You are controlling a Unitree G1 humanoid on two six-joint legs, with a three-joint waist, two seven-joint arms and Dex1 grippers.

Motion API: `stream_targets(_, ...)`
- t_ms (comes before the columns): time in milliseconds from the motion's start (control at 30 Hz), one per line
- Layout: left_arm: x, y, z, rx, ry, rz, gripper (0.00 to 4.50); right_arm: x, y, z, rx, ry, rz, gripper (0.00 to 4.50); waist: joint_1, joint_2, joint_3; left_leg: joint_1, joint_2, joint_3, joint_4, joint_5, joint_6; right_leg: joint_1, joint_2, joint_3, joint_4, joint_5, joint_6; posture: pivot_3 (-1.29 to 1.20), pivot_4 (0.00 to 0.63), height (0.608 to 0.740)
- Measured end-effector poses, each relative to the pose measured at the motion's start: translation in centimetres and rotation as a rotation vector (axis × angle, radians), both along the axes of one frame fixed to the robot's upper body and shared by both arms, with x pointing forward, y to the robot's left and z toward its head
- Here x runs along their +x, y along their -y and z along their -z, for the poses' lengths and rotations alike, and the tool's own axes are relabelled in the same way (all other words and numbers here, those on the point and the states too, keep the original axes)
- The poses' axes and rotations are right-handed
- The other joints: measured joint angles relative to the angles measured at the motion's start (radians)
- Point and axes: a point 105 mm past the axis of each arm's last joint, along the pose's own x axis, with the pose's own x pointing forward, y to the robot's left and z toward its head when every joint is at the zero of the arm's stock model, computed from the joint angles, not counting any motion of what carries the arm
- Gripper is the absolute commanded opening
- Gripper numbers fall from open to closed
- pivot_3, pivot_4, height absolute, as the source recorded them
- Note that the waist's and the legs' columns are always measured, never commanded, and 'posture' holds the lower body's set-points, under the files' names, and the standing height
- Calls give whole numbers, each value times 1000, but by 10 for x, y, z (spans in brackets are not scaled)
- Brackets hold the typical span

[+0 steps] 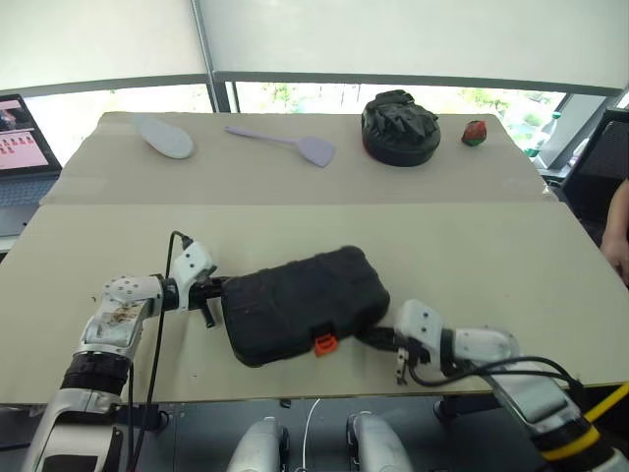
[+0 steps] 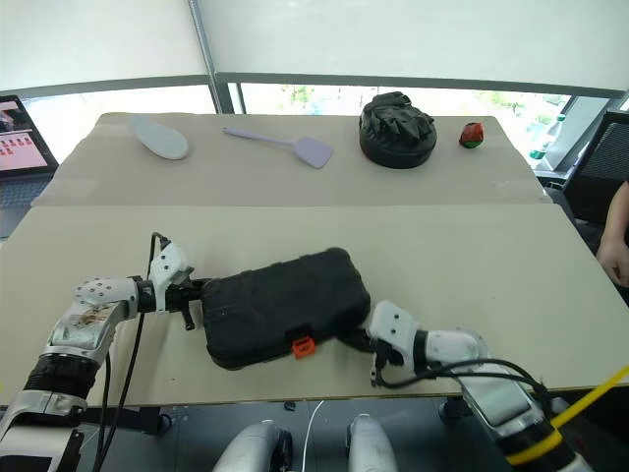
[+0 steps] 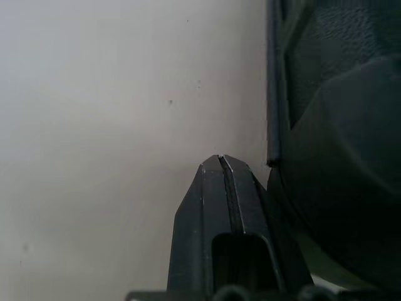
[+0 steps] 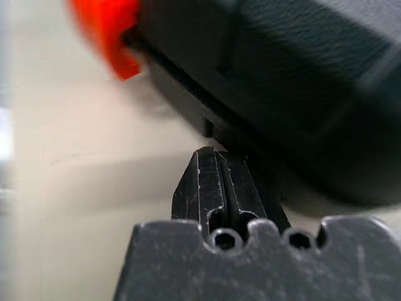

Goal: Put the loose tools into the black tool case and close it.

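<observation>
The black tool case [image 1: 300, 303] lies closed on the near table, its two halves together and its small orange latch [image 1: 325, 343] facing the front edge. No loose tools are in sight. My left gripper [image 1: 214, 292] is shut, its tip at the case's left end. In the left wrist view the joined fingers [image 3: 220, 188] sit right beside the case wall [image 3: 338, 157]. My right gripper [image 1: 371, 337] is shut too, its tip at the case's front right corner. The right wrist view has its closed fingers [image 4: 216, 182] just under the case rim, the orange latch [image 4: 106, 37] off to one side.
On the far table lie a pale lilac spatula [image 1: 285, 143], a grey oval object [image 1: 165, 136], a round lumpy black bag [image 1: 399, 126] and a small red-and-green object [image 1: 475, 132]. A laptop [image 1: 25, 147] stands at far left. A person's arm [image 1: 617, 231] shows at the right edge.
</observation>
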Motion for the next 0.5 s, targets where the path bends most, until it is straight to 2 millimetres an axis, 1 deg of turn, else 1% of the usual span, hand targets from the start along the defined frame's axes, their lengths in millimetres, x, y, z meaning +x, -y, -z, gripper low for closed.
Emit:
stream_targets(67,-3,-1,0,-15,-13,-24,0,17,0,-3,0,39,40,42,2,0,0,0,-1,-1,0,0,0,-1,-1,0,3,0,0,0,150,740)
stream_targets(200,-6,-7,1,-53,-19,-84,0,42,-2,-5,18,83,100,42,0,0,0,0,-1,-1,0,0,0,-2,-1,0,4,0,0,0,150,740)
stream_targets(267,-2,-15,-5,-141,-8,-172,0,50,0,-7,12,99,106,42,0,0,0,-1,-1,-1,0,0,0,-3,-1,0,5,0,0,0,150,740)
stream_targets(333,1,-28,-17,-195,30,-236,0,56,5,-10,4,107,109,42,-1,0,0,-1,-1,-1,0,0,0,-3,-1,0,5,0,0,0,150,740)
stream_targets(400,4,-32,-39,-252,76,-239,0,55,10,-12,-1,104,100,42,5,0,1,-3,-1,-3,0,0,0,-3,-2,-2,5,0,0,0,150,740)
stream_targets(433,5,-29,-48,-272,92,-221,0,54,12,-13,-1,105,98,42,8,0,1,-3,-1,-3,0,0,0,-3,-2,-3,5,0,0,0,150,740)
stream_targets(467,6,-21,-65,-294,118,-171,0,52,17,-14,-5,106,95,42,13,0,1,-3,-2,-4,1,0,0,-2,-3,-3,5,0,0,0,150,740)
stream_targets(500,6,-15,-74,-302,131,-135,0,50,19,-14,-9,105,88,42,15,0,1,-3,-2,-4,1,0,0,-2,-3,-3,5,0,0,0,150,740)
